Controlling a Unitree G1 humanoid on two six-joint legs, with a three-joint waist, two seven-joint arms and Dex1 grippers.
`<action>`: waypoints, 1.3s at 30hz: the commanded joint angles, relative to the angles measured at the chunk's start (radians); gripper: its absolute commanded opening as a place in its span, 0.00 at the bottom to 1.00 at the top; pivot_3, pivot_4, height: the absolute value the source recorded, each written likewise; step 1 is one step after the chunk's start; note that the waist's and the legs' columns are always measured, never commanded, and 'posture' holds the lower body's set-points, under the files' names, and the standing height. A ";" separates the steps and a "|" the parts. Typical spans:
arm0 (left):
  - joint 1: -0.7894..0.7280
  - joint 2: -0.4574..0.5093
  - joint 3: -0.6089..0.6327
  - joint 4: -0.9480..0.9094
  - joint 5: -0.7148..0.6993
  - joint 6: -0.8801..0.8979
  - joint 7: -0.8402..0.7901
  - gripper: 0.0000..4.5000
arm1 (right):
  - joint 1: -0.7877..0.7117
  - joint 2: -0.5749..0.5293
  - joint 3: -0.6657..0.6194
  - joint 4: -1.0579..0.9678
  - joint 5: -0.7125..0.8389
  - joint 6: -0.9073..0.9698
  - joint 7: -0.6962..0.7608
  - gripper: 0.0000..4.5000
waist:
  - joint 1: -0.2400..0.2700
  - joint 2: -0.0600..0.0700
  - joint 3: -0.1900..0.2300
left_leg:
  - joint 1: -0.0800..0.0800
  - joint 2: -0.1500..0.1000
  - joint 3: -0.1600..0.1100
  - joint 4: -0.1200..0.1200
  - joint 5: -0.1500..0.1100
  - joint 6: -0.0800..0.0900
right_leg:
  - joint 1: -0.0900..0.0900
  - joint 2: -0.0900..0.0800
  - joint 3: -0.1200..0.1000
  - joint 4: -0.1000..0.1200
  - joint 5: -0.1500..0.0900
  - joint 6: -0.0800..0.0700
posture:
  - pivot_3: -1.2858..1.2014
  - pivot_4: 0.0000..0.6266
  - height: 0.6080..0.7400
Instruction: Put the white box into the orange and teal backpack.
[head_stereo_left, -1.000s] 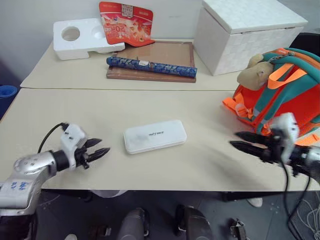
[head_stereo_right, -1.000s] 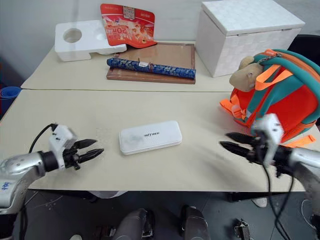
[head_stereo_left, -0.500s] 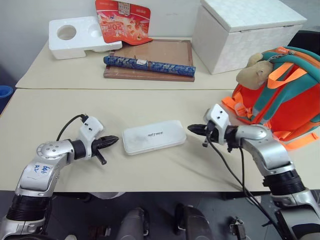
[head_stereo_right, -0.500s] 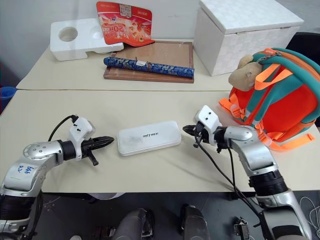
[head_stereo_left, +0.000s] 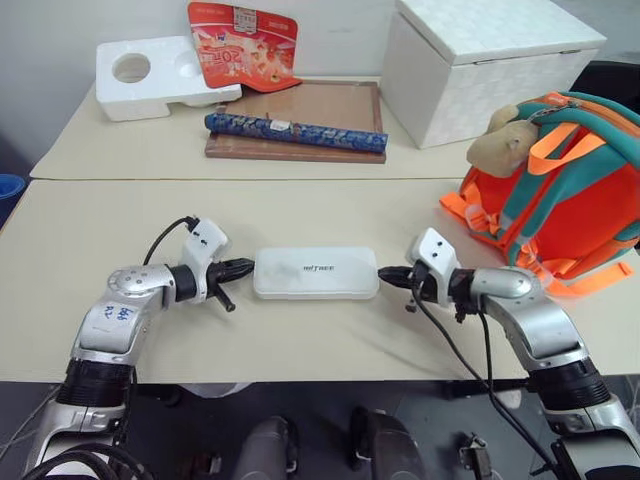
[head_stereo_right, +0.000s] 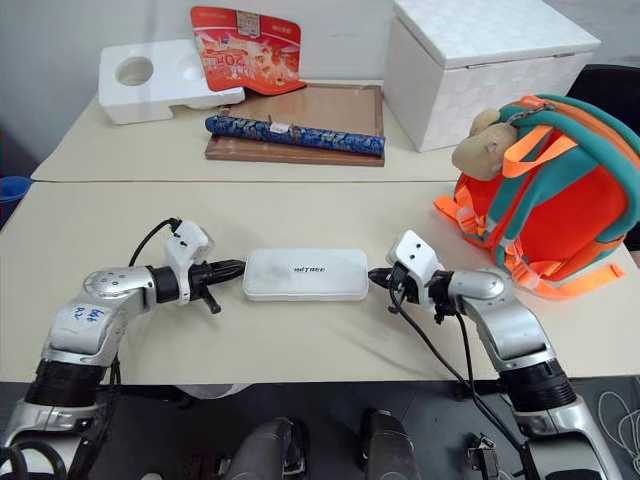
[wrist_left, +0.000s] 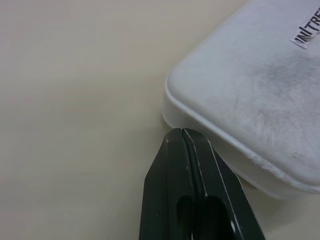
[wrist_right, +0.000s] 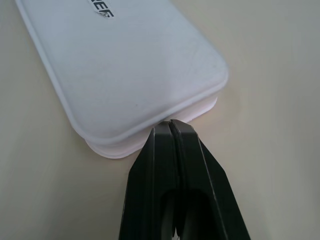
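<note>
The white box (head_stereo_left: 315, 272), flat with small grey lettering, lies on the beige table (head_stereo_left: 300, 210) between my grippers. My left gripper (head_stereo_left: 245, 267) is shut, and its tips touch the box's left end; the left wrist view shows the closed fingertips (wrist_left: 181, 134) against the box (wrist_left: 250, 100) near a corner. My right gripper (head_stereo_left: 385, 272) is also shut, with its tips (wrist_right: 170, 125) against the rim of the box (wrist_right: 130, 65) at its right end. The orange and teal backpack (head_stereo_left: 560, 190) stands at the table's right with a tan plush toy (head_stereo_left: 500, 145) on it, clear of both grippers.
At the back stand a big white lidded cube box (head_stereo_left: 490, 60), a white foam block with round holes (head_stereo_left: 160, 75), a red packet (head_stereo_left: 240, 45) and a wooden board (head_stereo_left: 310, 105) carrying a blue roll (head_stereo_left: 295, 132). The table's front edge (head_stereo_left: 300, 352) runs below the grippers.
Both grippers shut and moved inward from the sides until their tips met the box's two ends. The box has turned from slightly tilted to lying straight across.
</note>
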 joint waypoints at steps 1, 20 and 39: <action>-0.019 0.011 0.002 -0.005 -0.013 0.006 -0.033 0.00 | 0.005 0.000 -0.022 -0.047 0.011 -0.004 -0.009 0.00 | -0.002 0.000 0.000 | 0.001 0.000 0.001 0.000 0.000 0.000 | 0.000 0.000 0.000 0.000 0.000 0.000 | 0.52 0.24 1.00; -0.348 0.042 0.050 0.429 -0.335 0.892 -0.198 0.99 | -0.012 0.008 0.001 0.009 -0.040 -0.067 -0.010 0.00 | 0.001 -0.001 0.000 | 0.003 -0.001 0.006 0.000 0.002 -0.001 | -0.003 0.007 0.003 0.006 -0.001 0.000 | 0.52 0.24 1.00; -0.517 -0.085 -0.023 0.610 -0.331 0.880 -0.280 0.51 | 0.009 0.031 0.003 0.012 -0.074 -0.099 -0.023 0.00 | -0.003 -0.004 0.000 | 0.002 0.002 0.012 0.002 0.002 -0.002 | -0.008 0.011 0.017 0.007 0.000 0.000 | 0.52 0.24 1.00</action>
